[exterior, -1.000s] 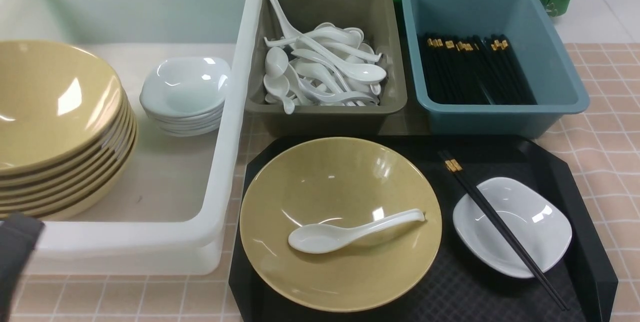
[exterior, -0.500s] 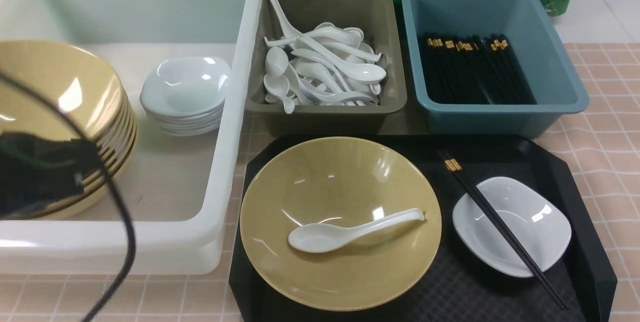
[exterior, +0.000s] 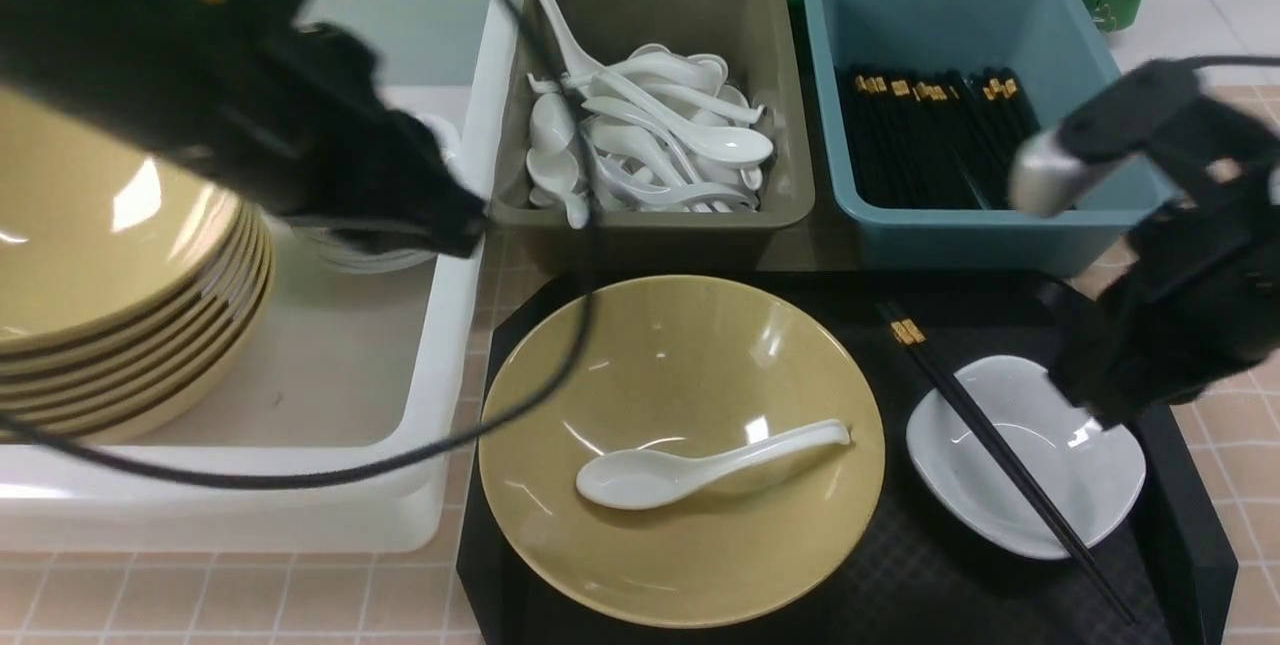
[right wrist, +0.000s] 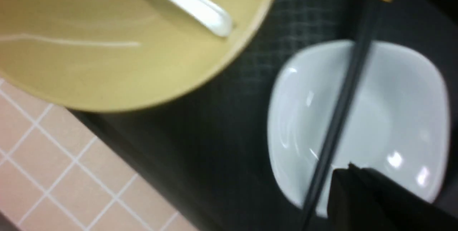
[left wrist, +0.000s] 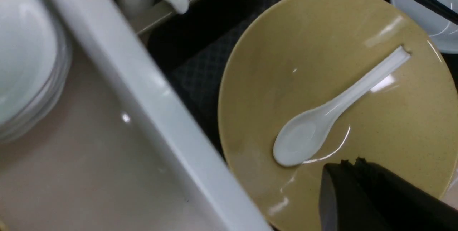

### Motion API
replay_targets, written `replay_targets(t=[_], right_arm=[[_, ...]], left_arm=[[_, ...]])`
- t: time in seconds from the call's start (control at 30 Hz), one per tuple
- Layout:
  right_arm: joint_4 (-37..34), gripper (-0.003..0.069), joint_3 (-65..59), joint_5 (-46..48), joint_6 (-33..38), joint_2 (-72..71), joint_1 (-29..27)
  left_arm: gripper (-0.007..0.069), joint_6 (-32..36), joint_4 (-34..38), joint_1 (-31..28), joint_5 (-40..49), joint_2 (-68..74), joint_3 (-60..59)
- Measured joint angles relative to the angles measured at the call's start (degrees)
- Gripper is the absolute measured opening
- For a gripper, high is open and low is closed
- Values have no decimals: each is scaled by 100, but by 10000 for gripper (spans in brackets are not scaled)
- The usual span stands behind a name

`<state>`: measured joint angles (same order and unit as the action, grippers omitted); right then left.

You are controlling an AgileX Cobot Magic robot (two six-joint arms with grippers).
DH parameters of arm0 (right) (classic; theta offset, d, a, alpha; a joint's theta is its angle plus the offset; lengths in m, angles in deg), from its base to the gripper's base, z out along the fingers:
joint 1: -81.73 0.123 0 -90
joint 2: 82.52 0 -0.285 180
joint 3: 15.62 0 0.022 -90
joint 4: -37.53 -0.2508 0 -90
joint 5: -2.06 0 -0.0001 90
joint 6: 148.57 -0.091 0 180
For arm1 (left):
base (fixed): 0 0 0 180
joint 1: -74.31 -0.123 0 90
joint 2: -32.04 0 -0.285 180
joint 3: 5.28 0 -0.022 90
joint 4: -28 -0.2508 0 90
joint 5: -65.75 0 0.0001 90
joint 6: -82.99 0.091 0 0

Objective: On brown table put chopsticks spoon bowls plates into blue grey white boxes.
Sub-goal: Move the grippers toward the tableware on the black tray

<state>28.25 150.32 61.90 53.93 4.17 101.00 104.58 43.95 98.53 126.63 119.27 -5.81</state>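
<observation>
Blurred and cut off: left gripper (left wrist: 361, 191) over tub rim, right gripper (right wrist: 365, 198) over plate (right wrist: 393, 109); finger spread cannot be told

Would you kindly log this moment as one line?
left arm: over tub rim | right arm: over plate | spoon: in bowl | chopsticks: across plate

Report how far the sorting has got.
Done: stacked bowls and plates sit in the white tub, spoons in the grey box, chopsticks in the blue box. In hand: nothing visibly gripped; left hand near the lone bowl, right hand by the lone plate. Left: that bowl, its spoon, that plate, the chopstick pair across it.
</observation>
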Motion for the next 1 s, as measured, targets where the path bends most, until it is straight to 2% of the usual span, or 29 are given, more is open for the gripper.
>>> replay_targets(t=[0.03, 0.07, 0.17, 0.3, 0.33, 0.4, 0.53, 0.7, 0.8, 0.93, 0.97, 1.0], right_arm=[[11, 44, 0, -13, -7, 32, 14], [134, 55, 73, -82, -100, 282, 83], [390, 116, 175, -179, -296, 688, 96], [580, 283, 196, -350, -603, 1118, 96], [581, 283, 196, -362, -612, 1139, 96], [599, 404, 196, -472, -645, 1386, 96], [606, 498, 196, -662, -707, 1708, 96], [613, 501, 207, -873, -723, 1975, 96], [613, 453, 212, -932, -723, 2115, 96], [620, 317, 212, -938, -723, 2210, 96], [620, 317, 212, -944, -723, 2210, 96], [620, 240, 218, -940, -723, 2217, 96]], left_arm=[[1, 0, 0, 39, -5, 59, 20], [1, -12, -213, 326, -36, 249, 119], [1, -12, -600, 721, -45, 555, 175], [1, -12, -890, 897, -45, 827, 181], [1, -12, -902, 902, -45, 838, 181], [1, -12, -981, 899, -50, 965, 181], [1, -12, -995, 899, -69, 1056, 181], [1, -12, -995, 899, -139, 1129, 181], [1, -12, -995, 899, -167, 1177, 181], [1, -12, -995, 899, -185, 1220, 181], [1, -12, -995, 899, -185, 1220, 181], [1, -12, -995, 899, -185, 1220, 181]])
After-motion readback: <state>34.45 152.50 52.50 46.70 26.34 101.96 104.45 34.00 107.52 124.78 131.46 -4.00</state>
